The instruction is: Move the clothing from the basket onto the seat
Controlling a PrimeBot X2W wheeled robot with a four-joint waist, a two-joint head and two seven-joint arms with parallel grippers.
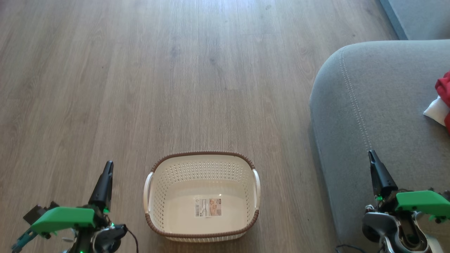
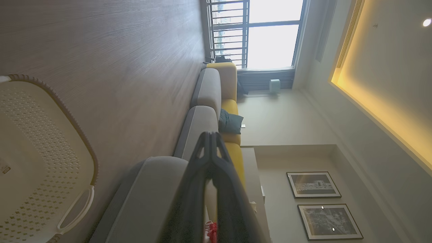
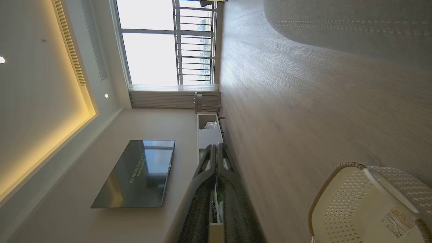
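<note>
Left gripper point(image 1: 108, 166) and right gripper point(image 1: 372, 154) low, pointing forward, both pressed together; red-white clothing point(image 1: 443, 102) bunched on seat point(image 1: 369, 105).

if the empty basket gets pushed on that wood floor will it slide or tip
Probably slides: the basket sits low, wide and empty on smooth wood floor. Perforated plastic walls suggest it is light and fairly stiff, though they may flex slightly.

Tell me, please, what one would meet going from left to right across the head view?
left gripper → basket on the floor → seat → clothing lying on the seat at the picture's right edge. The right gripper overlaps the seat, so it is left out.
</note>
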